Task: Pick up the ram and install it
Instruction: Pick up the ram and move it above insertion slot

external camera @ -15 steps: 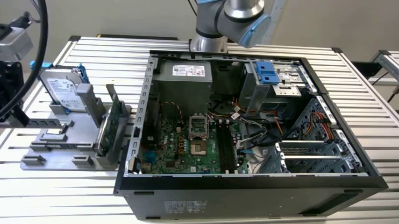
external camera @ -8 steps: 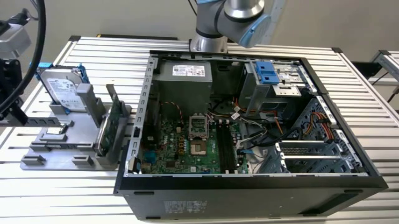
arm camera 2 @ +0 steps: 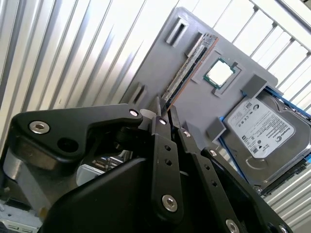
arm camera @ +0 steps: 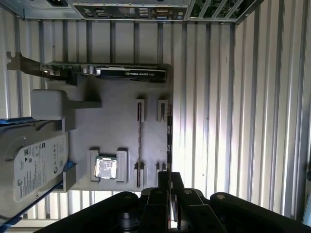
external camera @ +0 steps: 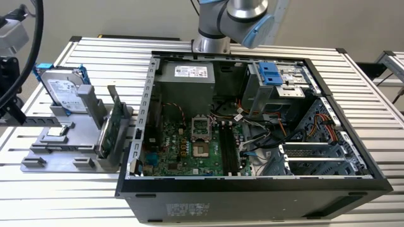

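The ram (arm camera: 139,141) stands on edge in a slot of the grey holder tray (arm camera: 116,126), right beside a small square processor chip (arm camera: 106,167). In the second wrist view the ram (arm camera 2: 189,65) shows as a long dark stick with a copper-coloured edge. My gripper (arm camera: 170,174) hangs well above the tray, with its black fingers (arm camera 2: 162,141) closed on one end of another ram stick. In both wrist views its tips (arm camera 2: 165,108) line up near one end of the ram, over the neighbouring empty pair of holders (arm camera: 163,110).
The tray (external camera: 47,142) sits at the exterior view's left, carrying a silver hard drive (external camera: 63,90) with blue rails and an upright expansion card (external camera: 113,118). The open computer case (external camera: 252,118) with its motherboard memory slots (external camera: 228,149) stands beside it. The arm (external camera: 243,19) rises behind the case.
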